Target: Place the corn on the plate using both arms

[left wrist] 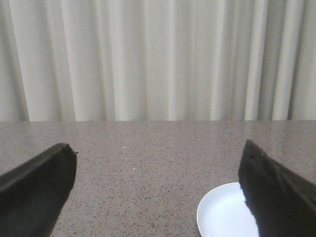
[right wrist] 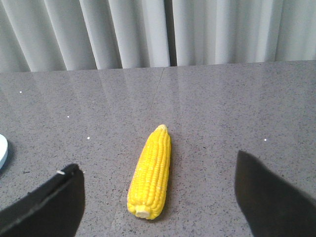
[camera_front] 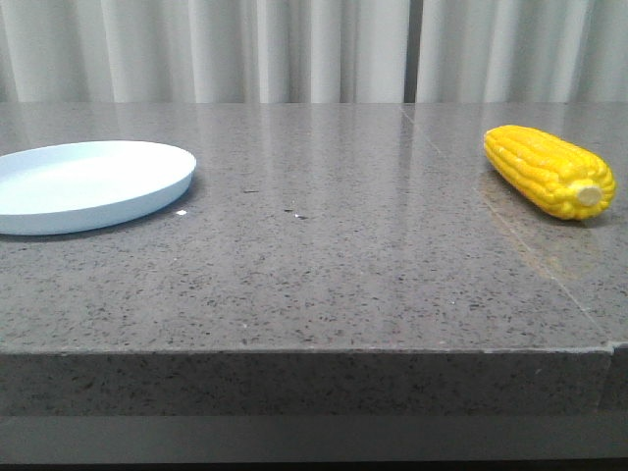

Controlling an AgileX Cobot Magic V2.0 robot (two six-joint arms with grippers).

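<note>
Speckled grey stone makes up the table, which fills the middle of the front view, with pale curtains across the top. At the left edge of that frame sits the plate, partly cropped; at the far right lies the corn, its cream stub toward the camera, well apart from the plate. Neither arm shows in the front view. The right gripper hangs spread above the corn, nothing between its 2 fingers; the left gripper is likewise spread and empty, the plate near one finger. My guess: the glossy, round cob could roll or slip from a pinch, and it lies near the frame's right edge. Between corn and plate the stone is bare, giving open room for a handover.
</note>
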